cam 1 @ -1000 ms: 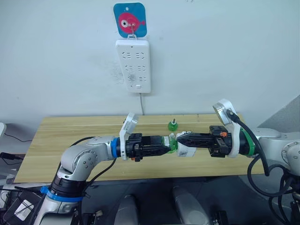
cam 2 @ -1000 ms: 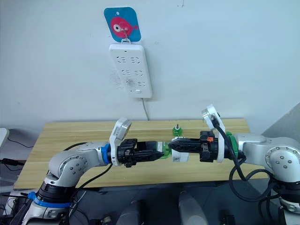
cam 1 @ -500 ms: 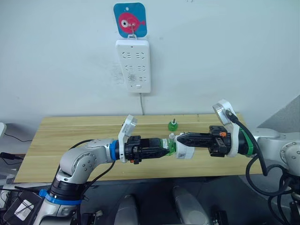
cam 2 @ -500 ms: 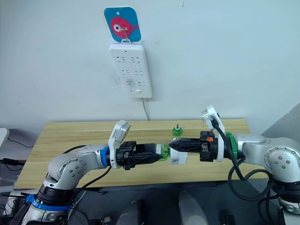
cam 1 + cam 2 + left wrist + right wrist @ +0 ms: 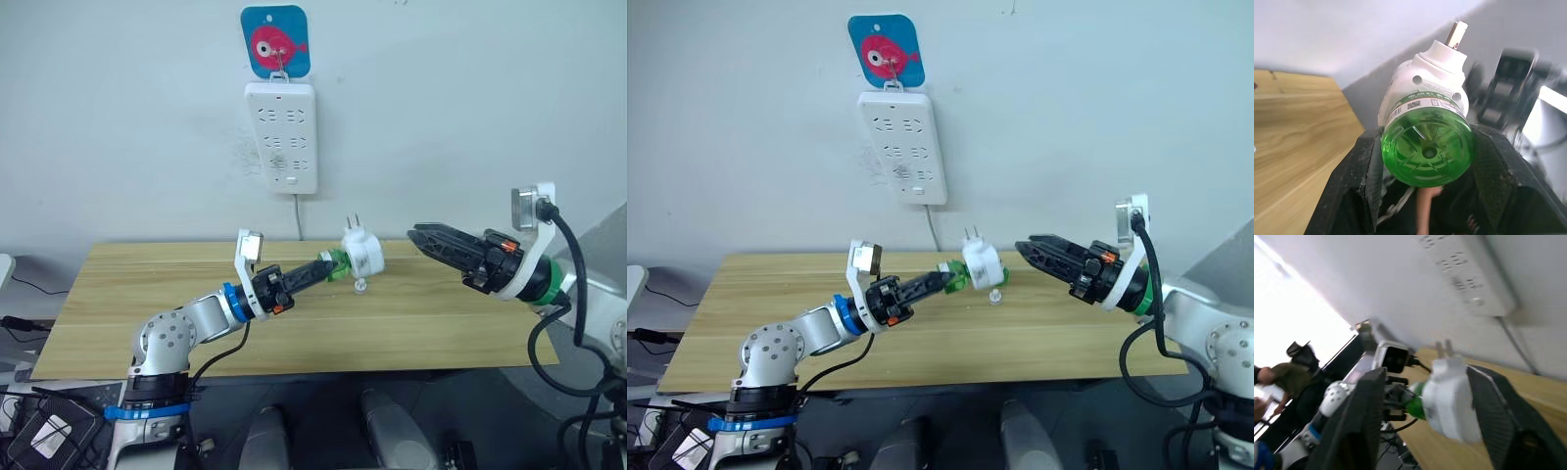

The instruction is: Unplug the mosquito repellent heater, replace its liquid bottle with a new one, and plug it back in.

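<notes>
Above wooden table (image 5: 147, 284), heater (image 5: 361, 253) (bottle-first) in left hand (image 5: 318, 269).

Green bottle (image 5: 1426, 150) between the left gripper's (image 5: 1425, 196) matt black fingers (image 5: 1364, 181): glossy translucent plastic. Heater (image 5: 1430, 81) beyond it: smooth white plastic, metal prongs (image 5: 350, 223). Table (image 5: 147, 294) below: pale matt wood grain. Power strip (image 5: 284, 137): smooth white plastic.

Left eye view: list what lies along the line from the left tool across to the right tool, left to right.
Left tool → green liquid bottle → white mosquito repellent heater → right tool.
</notes>
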You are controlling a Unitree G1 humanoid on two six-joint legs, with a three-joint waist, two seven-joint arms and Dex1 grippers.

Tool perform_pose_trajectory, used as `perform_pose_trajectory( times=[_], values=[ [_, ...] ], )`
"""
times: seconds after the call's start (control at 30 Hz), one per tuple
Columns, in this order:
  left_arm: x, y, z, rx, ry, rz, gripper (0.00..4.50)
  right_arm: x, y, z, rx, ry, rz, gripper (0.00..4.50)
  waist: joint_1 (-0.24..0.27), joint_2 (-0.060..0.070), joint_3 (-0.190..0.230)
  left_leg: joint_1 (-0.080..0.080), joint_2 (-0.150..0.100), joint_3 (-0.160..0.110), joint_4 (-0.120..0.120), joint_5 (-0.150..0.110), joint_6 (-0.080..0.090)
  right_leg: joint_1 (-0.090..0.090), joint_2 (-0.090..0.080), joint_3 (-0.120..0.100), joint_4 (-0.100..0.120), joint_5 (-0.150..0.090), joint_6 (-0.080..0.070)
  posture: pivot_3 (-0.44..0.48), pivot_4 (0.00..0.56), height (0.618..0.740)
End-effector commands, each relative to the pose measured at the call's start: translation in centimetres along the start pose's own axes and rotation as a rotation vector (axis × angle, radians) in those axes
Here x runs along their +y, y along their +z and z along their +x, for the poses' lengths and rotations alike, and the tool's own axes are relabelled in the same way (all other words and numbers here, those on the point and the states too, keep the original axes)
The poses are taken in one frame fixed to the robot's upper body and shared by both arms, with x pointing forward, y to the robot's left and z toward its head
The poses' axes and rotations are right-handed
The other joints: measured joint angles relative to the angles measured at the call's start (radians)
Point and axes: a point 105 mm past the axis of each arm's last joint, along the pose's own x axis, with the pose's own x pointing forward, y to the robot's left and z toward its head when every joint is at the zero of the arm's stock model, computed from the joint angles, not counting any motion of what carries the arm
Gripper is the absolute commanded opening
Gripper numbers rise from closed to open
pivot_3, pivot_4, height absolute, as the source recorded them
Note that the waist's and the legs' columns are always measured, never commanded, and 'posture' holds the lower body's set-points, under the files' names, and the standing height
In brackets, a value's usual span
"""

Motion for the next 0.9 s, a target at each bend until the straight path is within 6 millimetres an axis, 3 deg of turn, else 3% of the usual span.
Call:
perform_pose_trajectory(
  times=[0.03,0.07,0.2,0.6,0.9],
  values=[
    [-1.9,0.8,0.9,-0.112,-0.071,-0.116,2.28,-1.7,-0.8,-0.3,-0.090,-0.096,0.026,4.13,-0.001,0.000,0.000,0.000,0.000,0.000,0.000,0.000,0.000,0.000,0.000,0.000,0.000,0.000,0.000,-0.281,0.194,0.740],
    [-2.0,0.9,1.2,-0.142,-0.073,-0.153,2.28,-1.9,-1.4,0.0,-0.111,-0.108,0.055,4.47,-0.002,0.000,0.000,0.000,0.000,0.000,0.000,0.000,0.000,0.000,0.000,0.001,0.000,0.000,0.000,-0.282,0.194,0.740],
    [-2.9,0.6,2.1,-0.181,-0.082,-0.255,2.28,-1.9,-2.3,1.4,-0.189,-0.095,0.155,4.50,-0.022,0.001,0.000,0.001,0.000,0.001,0.001,0.000,0.000,0.000,0.000,0.002,0.001,0.001,0.001,-0.285,0.194,0.740],
    [-4.6,-0.4,3.3,-0.186,-0.106,-0.394,2.28,1.4,-1.4,5.2,-0.255,0.128,0.267,4.50,-0.032,0.002,-0.002,0.001,0.000,0.001,0.001,0.000,0.000,0.001,0.000,0.002,0.000,0.001,0.001,-0.295,0.190,0.740],
    [-5.0,-0.6,3.7,-0.197,-0.111,-0.410,2.28,2.3,-0.7,6.4,-0.294,0.191,0.296,4.50,-0.034,0.002,-0.002,0.001,-0.001,0.001,0.001,0.000,0.000,0.000,0.000,0.002,0.000,0.001,0.001,-0.286,0.188,0.740]
  ],
)
